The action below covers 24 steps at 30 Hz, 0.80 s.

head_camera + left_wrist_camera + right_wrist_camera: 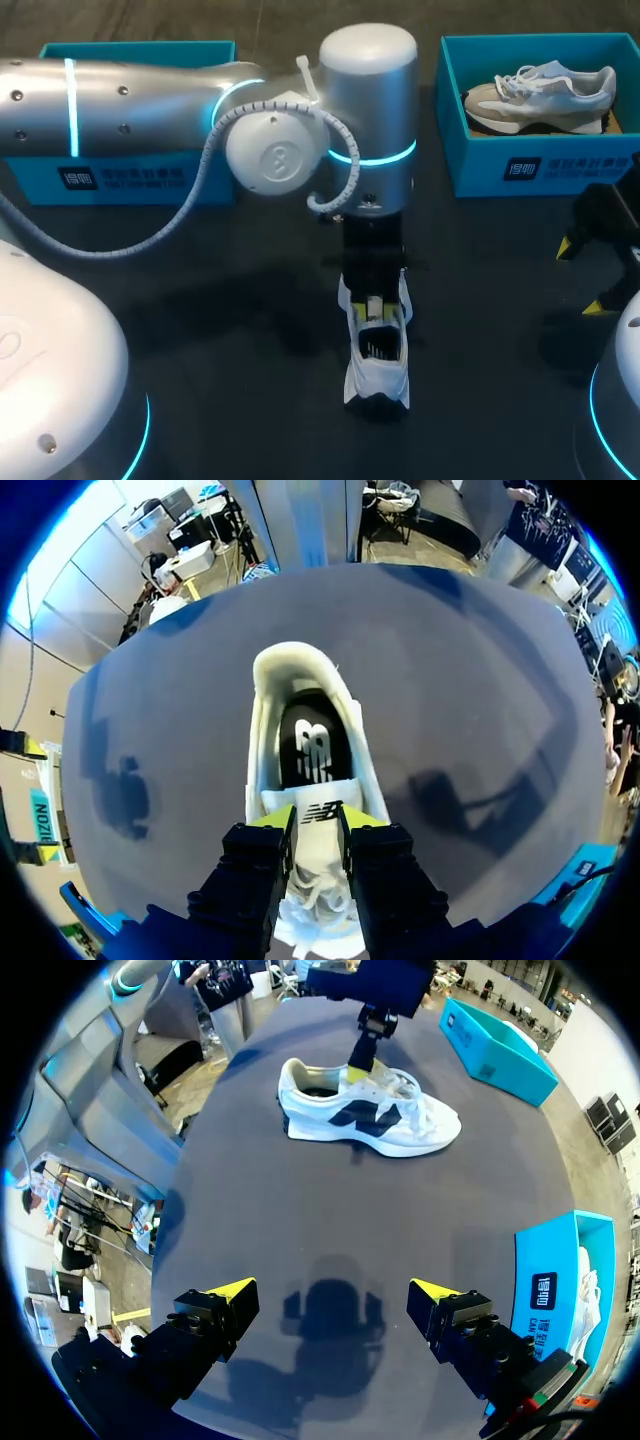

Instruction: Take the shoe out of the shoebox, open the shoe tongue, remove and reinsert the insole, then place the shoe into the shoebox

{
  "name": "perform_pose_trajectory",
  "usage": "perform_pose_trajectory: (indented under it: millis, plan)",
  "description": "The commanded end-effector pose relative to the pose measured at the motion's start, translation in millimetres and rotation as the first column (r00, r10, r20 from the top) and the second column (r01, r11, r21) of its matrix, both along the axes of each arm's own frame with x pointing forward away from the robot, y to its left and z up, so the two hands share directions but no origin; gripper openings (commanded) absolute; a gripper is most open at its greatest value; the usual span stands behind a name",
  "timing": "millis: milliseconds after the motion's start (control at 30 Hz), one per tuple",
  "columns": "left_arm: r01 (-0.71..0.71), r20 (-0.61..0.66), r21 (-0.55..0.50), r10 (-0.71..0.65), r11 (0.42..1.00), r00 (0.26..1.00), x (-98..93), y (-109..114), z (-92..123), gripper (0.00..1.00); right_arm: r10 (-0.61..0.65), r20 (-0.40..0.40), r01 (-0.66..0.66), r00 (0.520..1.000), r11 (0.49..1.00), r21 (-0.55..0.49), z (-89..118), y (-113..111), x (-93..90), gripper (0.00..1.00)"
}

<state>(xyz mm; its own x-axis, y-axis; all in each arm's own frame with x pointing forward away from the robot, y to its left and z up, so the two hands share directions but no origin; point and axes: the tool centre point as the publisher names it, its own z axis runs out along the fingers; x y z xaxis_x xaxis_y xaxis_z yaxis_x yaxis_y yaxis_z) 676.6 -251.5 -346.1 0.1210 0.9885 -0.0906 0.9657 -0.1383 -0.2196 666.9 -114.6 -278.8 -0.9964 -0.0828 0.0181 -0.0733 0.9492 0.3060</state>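
Observation:
A white shoe [378,365] with dark side marks lies on the dark table in the middle, its heel toward the front edge. My left arm comes across from the left, and its gripper [375,308] stands straight above the shoe. In the left wrist view the left gripper [318,825] is shut on the shoe tongue [322,813], a yellow tip on each side. Ahead of the fingers the black insole [312,742] shows inside the shoe [268,730]. My right gripper [335,1305] is open and holds nothing, far from the shoe [370,1115], low at the table's right edge [582,277].
A blue shoebox [545,165] at the back right holds a beige and white shoe [540,92]. A second blue shoebox [130,180] stands at the back left, mostly behind my left arm. Bare table lies between the shoe and my right gripper.

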Motion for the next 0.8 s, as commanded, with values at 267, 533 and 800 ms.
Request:
perform_pose_trajectory:
  millis: [267,533,800]
  plan:
    - [-0.071,0.064,-0.041,0.074,0.997,0.995,9.0,11.8,47.7,0.31,-0.001,0.002,0.001,1.000,1.000,-0.003,-0.1,-0.1,-1.3,1.00]
    - [-0.360,0.014,0.029,0.360,0.932,0.933,2.5,16.0,65.6,1.00,-0.001,0.002,0.001,1.000,1.000,-0.003,-0.1,-0.1,-1.3,1.00]
    - [-0.385,0.124,0.019,0.380,0.923,0.917,-2.0,18.4,72.6,1.00,-0.001,0.002,0.001,1.000,1.000,-0.003,-0.1,-0.1,-1.3,1.00]
